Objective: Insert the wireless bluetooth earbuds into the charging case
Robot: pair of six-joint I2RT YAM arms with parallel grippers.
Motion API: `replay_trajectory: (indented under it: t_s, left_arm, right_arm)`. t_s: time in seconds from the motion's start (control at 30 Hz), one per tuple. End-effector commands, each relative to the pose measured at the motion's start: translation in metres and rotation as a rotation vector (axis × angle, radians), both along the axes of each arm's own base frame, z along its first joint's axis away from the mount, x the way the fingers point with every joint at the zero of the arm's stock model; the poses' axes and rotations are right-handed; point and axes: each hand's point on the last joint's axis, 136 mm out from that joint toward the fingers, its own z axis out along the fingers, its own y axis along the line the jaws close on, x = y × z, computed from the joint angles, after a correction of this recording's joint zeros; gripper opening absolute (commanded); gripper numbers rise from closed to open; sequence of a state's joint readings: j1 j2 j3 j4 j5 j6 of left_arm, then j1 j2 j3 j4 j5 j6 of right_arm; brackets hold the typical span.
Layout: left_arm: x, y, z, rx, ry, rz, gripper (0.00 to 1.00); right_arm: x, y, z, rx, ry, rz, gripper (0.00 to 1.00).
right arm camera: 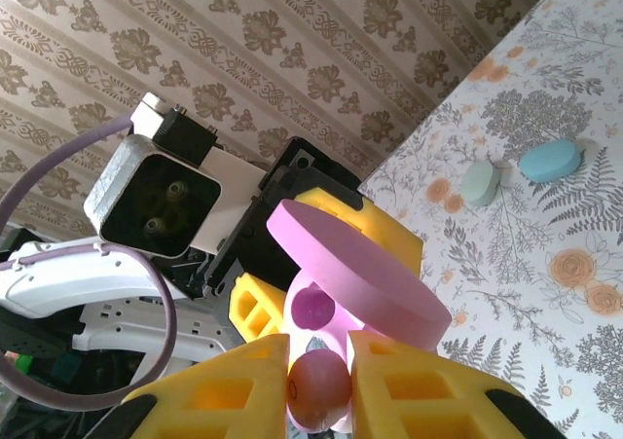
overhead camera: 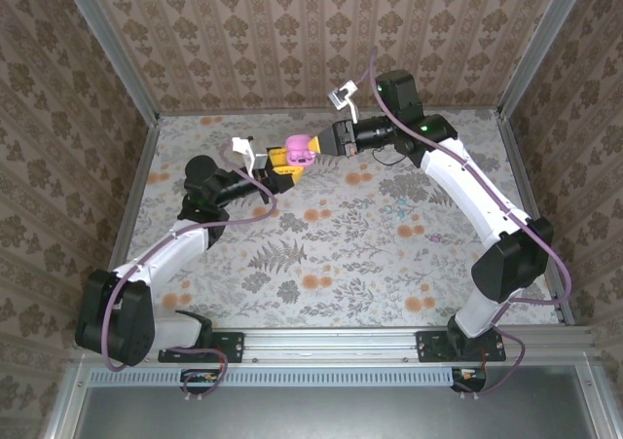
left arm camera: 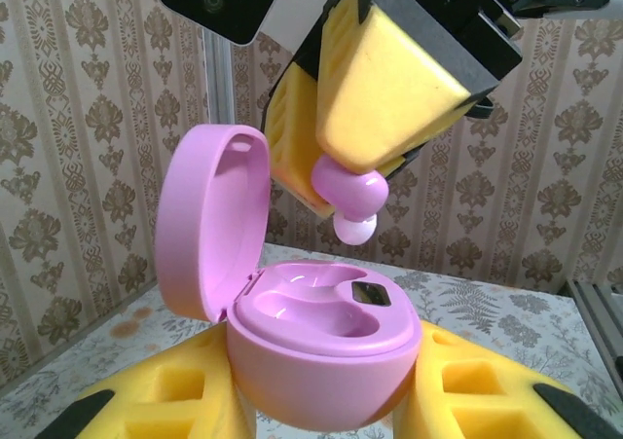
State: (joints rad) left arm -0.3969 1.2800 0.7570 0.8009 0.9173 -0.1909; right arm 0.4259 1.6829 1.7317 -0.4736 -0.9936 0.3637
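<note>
My left gripper (left arm camera: 326,400) is shut on the pink charging case (left arm camera: 326,356), held up off the table with its lid (left arm camera: 209,225) swung open toward the back. Both wells in the case (overhead camera: 297,152) look empty in the left wrist view. My right gripper (right arm camera: 319,381) is shut on a small pink earbud (right arm camera: 319,388). In the left wrist view that earbud (left arm camera: 352,201) hangs from the right gripper's yellow fingers (left arm camera: 389,89), just above the case's far well and apart from it. From above, the two grippers meet over the far middle of the table (overhead camera: 321,264).
A mint oval case (right arm camera: 479,182) and a blue oval case (right arm camera: 550,160) lie side by side on the floral table surface. Patterned walls and metal frame posts (overhead camera: 127,69) close in the back and sides.
</note>
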Motion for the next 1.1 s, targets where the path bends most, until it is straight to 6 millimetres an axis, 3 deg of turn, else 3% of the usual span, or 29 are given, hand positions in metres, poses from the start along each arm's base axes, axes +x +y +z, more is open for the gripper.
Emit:
replay_trajectory:
  t_s: [0.0, 0.57, 0.73, 1.07]
  left_arm:
    - [-0.007, -0.005, 0.022, -0.030, -0.052, -0.044, 0.28]
    - [-0.009, -0.010, 0.026, -0.039, -0.054, -0.047, 0.28]
    - [-0.009, -0.011, 0.025, -0.037, -0.052, -0.053, 0.28]
    - [-0.009, -0.010, 0.026, -0.035, -0.055, -0.041, 0.27]
  right_arm:
    - [-0.009, 0.001, 0.016, 0.005, -0.079, 0.008, 0.23]
    - [-0.002, 0.005, 0.001, -0.006, -0.035, -0.017, 0.22]
    - [0.001, 0.007, 0.007, 0.014, -0.043, -0.028, 0.21]
    - [0.007, 0.007, -0.009, -0.066, -0.049, -0.065, 0.22]
